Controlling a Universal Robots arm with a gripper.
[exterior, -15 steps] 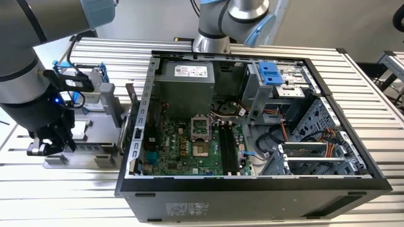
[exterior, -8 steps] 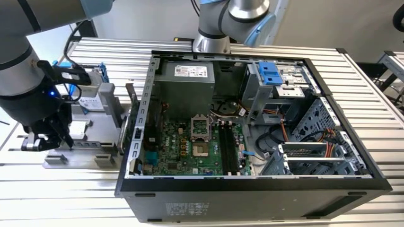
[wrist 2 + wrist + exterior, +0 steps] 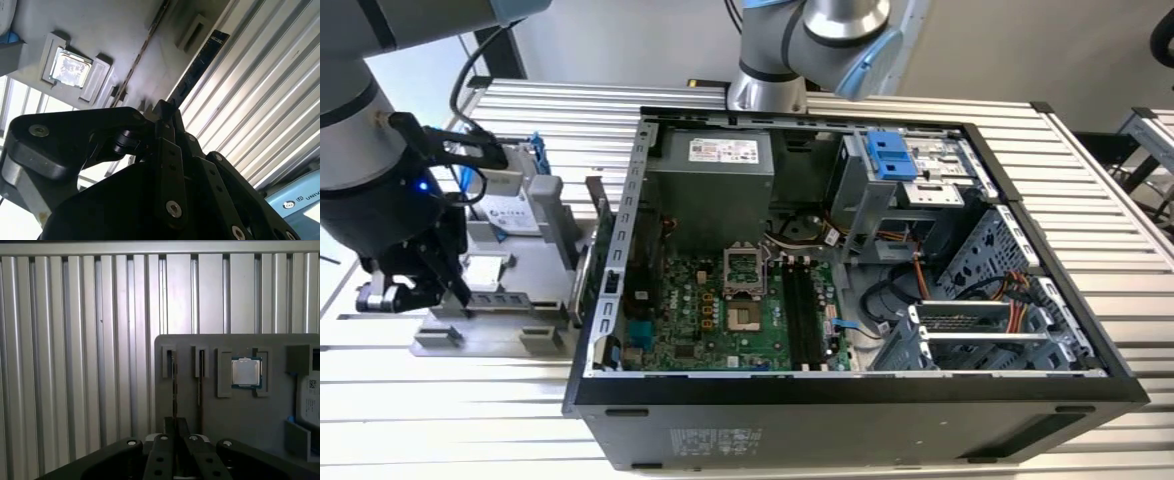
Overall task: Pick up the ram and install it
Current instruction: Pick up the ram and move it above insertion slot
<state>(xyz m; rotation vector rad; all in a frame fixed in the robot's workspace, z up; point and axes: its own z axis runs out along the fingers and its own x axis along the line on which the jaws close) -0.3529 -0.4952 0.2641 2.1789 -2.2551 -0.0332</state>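
Fingers (image 3: 169,426) of the gripper (image 3: 175,424) look pinched together on the ram (image 3: 201,64), which is lifted out of its slot above the grey tray (image 3: 225,415) and runs straight out ahead of them. Another thin stick (image 3: 200,380) sits just beside it, with a processor chip (image 3: 246,372) further over. The open PC case (image 3: 854,405) is well off to the side.
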